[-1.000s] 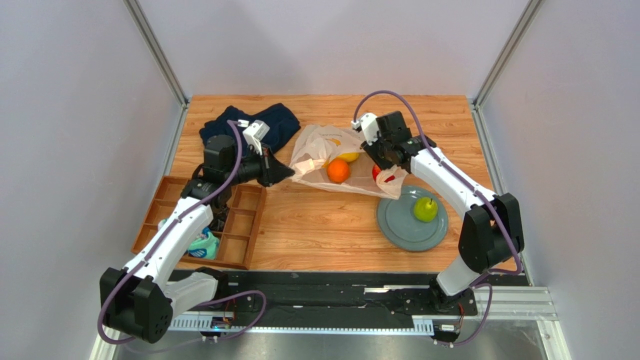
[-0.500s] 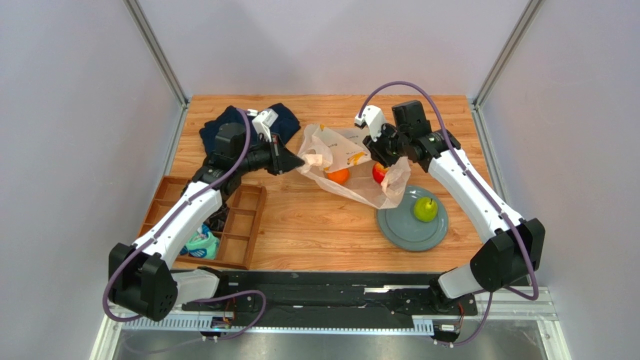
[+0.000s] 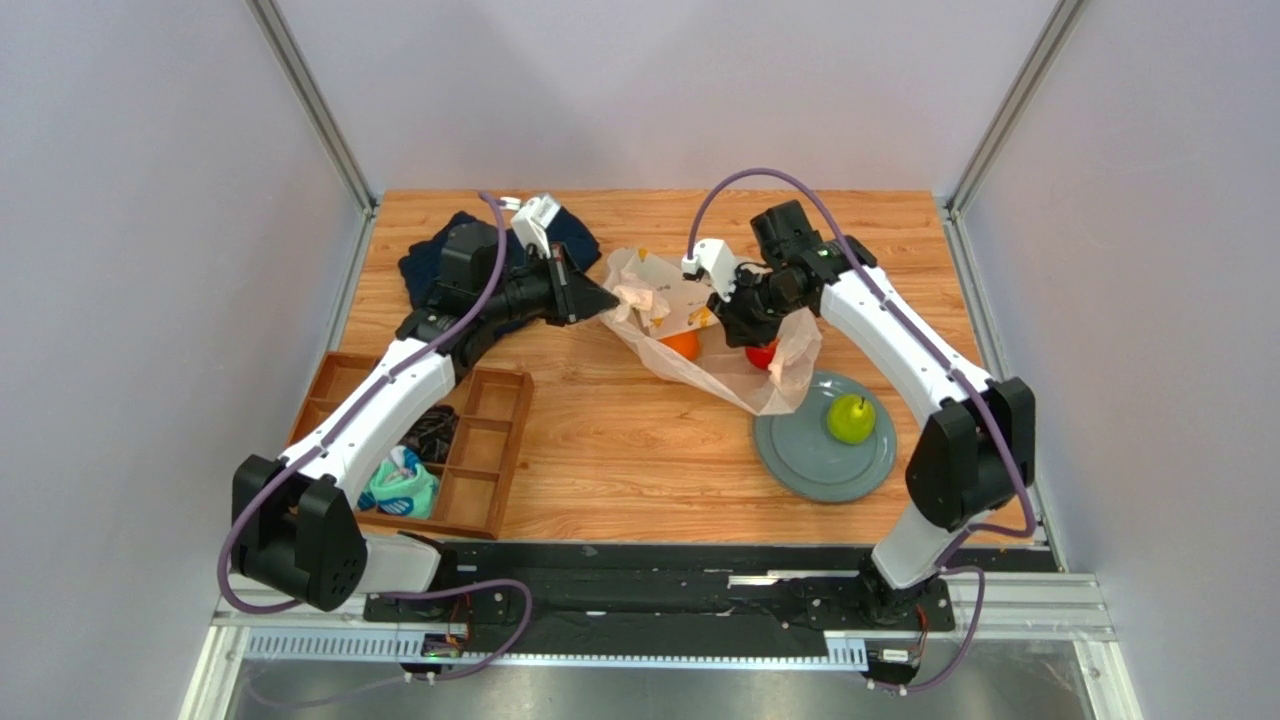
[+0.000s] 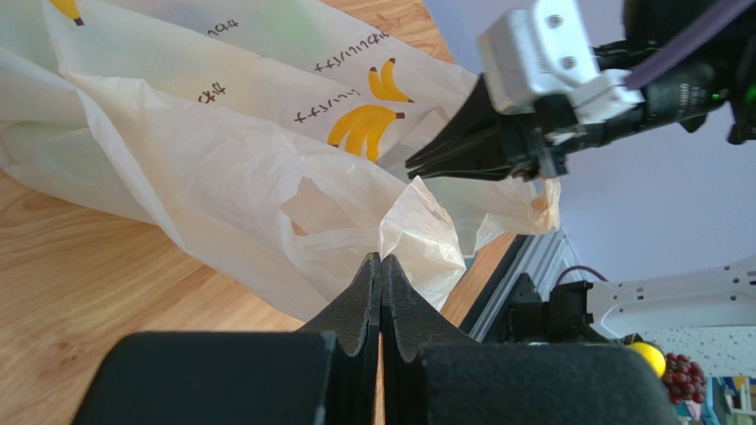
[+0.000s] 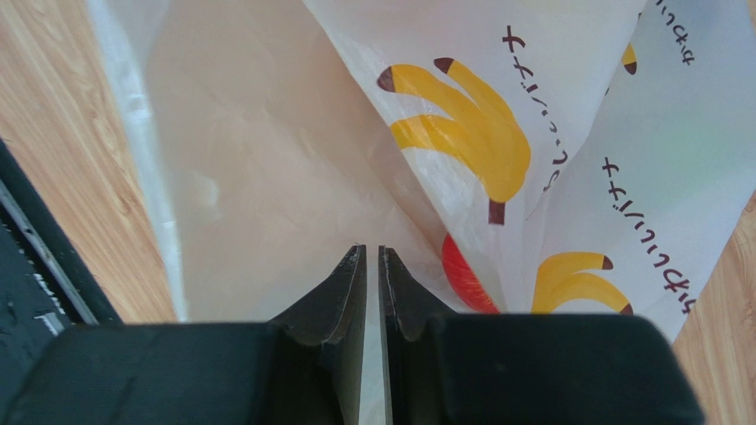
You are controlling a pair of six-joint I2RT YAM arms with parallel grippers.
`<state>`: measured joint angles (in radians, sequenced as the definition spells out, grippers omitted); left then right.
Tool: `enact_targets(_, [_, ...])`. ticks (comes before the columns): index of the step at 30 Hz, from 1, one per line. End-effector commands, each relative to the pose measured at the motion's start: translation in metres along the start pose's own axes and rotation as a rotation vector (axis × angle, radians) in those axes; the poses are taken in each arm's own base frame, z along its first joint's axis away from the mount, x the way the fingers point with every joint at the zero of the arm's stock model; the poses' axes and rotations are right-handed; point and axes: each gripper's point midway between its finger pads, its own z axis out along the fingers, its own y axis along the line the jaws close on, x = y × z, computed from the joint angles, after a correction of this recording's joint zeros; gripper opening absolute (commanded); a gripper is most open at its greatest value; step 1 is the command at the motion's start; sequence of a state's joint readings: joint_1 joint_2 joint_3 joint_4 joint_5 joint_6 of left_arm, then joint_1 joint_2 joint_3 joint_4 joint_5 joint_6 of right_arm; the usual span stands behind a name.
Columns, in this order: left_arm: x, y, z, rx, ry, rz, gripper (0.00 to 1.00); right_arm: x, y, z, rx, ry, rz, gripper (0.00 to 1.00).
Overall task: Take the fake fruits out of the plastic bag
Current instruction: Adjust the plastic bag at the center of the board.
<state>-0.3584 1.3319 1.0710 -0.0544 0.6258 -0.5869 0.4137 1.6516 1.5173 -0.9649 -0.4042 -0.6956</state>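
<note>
The cream plastic bag [image 3: 661, 293] with banana prints hangs lifted between both arms. My left gripper [image 3: 606, 308] is shut on a crumpled fold of its edge [image 4: 417, 226]. Inside the bag lie an orange [image 3: 679, 344] and a red apple [image 3: 762, 356]; the apple shows past the film's edge in the right wrist view. My right gripper [image 3: 739, 327] points down at the bag film [image 5: 266, 159], its jaws almost together with only a thin slit. I cannot tell whether any film is pinched there. A green fruit [image 3: 851, 419] sits on the grey plate [image 3: 796, 450].
A wooden compartment tray [image 3: 496, 450] at the near left holds a crumpled teal bundle [image 3: 403, 488]. A dark navy cloth [image 3: 451, 248] lies at the back left behind the left arm. The plate sits just right of the hanging bag.
The left gripper has carried the bag's edge up and toward the back. The right gripper has swung left over the bag and its jaws have narrowed. The bag has risen and bunched.
</note>
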Motion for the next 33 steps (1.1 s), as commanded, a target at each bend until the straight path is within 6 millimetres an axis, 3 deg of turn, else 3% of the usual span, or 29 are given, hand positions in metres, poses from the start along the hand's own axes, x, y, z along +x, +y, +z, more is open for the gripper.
enact_targets(1, [-0.015,-0.013,0.003,0.031,-0.034,0.022,0.00,0.012,-0.026,0.011,0.060,0.096,-0.062,0.15])
enact_targets(5, [-0.013,-0.012,0.005,0.033,-0.022,0.021,0.00,0.025,-0.059,0.023,0.148,0.193,-0.052,0.23])
enact_targets(10, [-0.012,-0.014,0.012,0.044,-0.007,0.034,0.00,0.032,-0.093,0.031,0.240,0.224,-0.041,0.56])
enact_targets(19, [-0.005,-0.014,0.019,0.051,0.016,0.038,0.00,0.070,-0.117,0.044,0.241,0.358,-0.031,0.68])
enact_targets(25, [-0.001,-0.011,0.021,0.046,0.031,0.034,0.00,0.092,-0.116,0.064,0.178,0.411,0.003,0.69])
enact_targets(29, [-0.001,-0.012,0.022,0.049,0.032,0.041,0.00,0.081,-0.111,0.059,0.175,0.358,0.011,0.65])
enact_targets(30, [-0.001,-0.011,0.022,0.048,0.031,0.043,0.00,0.077,-0.111,0.056,0.178,0.341,0.011,0.63])
enact_targets(33, [0.001,-0.010,0.022,0.044,0.033,0.043,0.00,0.070,-0.104,0.047,0.175,0.305,0.003,0.40])
